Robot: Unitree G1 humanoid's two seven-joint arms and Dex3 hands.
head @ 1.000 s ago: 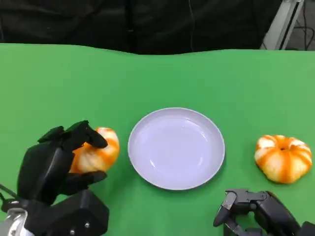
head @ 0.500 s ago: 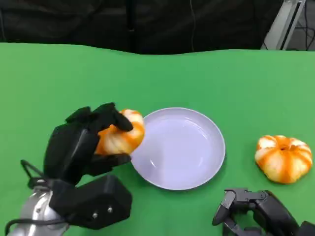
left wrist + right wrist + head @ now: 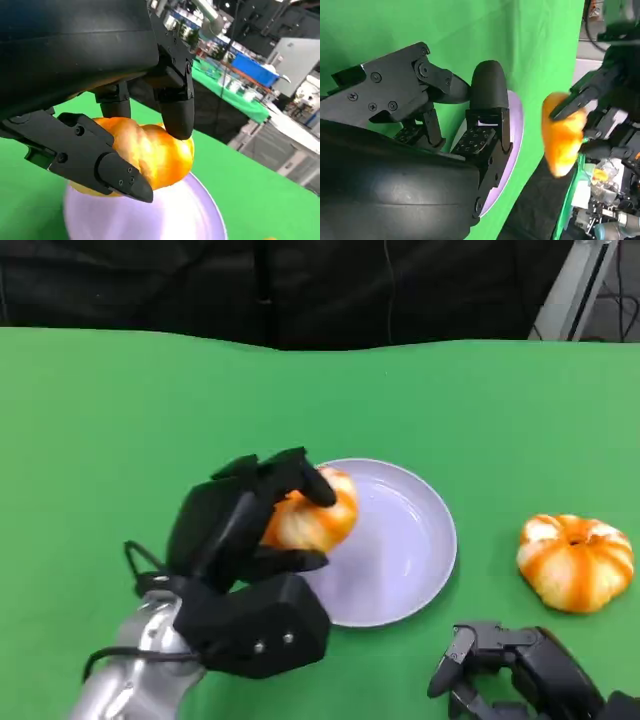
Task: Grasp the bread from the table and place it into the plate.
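The left hand (image 3: 250,520) grips the bread (image 3: 312,512), an orange-and-white pumpkin-shaped roll, with fingers (image 3: 300,472) curled over its top and another finger (image 3: 285,562) tucked under its near side. In the head view the bread sits at the tip of that hand, over the left part of the pale lilac plate (image 3: 400,560). The left wrist view shows the same hold from behind the hand: the bread (image 3: 150,155) is clamped between one finger (image 3: 100,162) across its front and fingers pressing on its far side, with the plate (image 3: 160,220) directly beneath it. Whether the bread touches the plate's surface cannot be told from that angle. The right wrist view shows the bread (image 3: 563,135) held in black fingers beyond the plate's edge (image 3: 512,140).

The right hand (image 3: 510,670) lies low at the near right edge of the green table (image 3: 120,410), its fingers bent inward with nothing in them. A second bread (image 3: 575,562) of the same kind rests on the table to the right of the plate, apart from both the plate and the right hand.

A second ago the left hand held the bread above the table well left of the plate; half a second ago it was at the plate's left rim. Now arm and bread have moved right and are over the plate. The plate, the second bread and the right hand have kept their places.
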